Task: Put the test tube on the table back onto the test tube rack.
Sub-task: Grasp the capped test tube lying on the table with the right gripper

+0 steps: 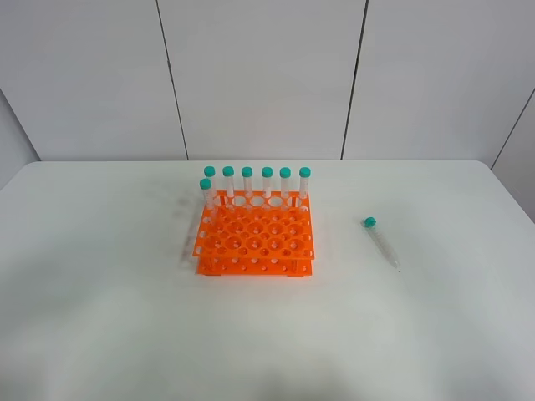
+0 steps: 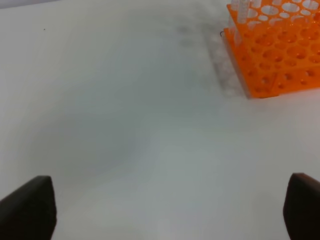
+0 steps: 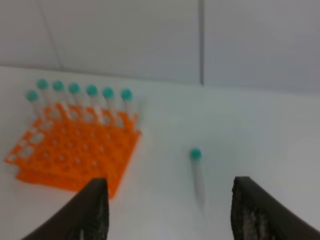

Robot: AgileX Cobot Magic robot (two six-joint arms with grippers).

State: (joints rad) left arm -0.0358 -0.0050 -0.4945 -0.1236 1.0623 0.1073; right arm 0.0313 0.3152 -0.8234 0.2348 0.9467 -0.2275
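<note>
The loose test tube lies flat on the white table, right of the rack, with its teal cap toward the back and its pointed tip toward the front. It also shows in the right wrist view, ahead of my right gripper, which is open and empty. The orange test tube rack stands mid-table with several teal-capped tubes upright along its back row. My left gripper is open and empty over bare table, with the rack well ahead of it. Neither gripper shows in the exterior high view.
A white panelled wall stands behind the table's far edge. Most holes of the rack show no tube in them. Nothing else lies on the tabletop.
</note>
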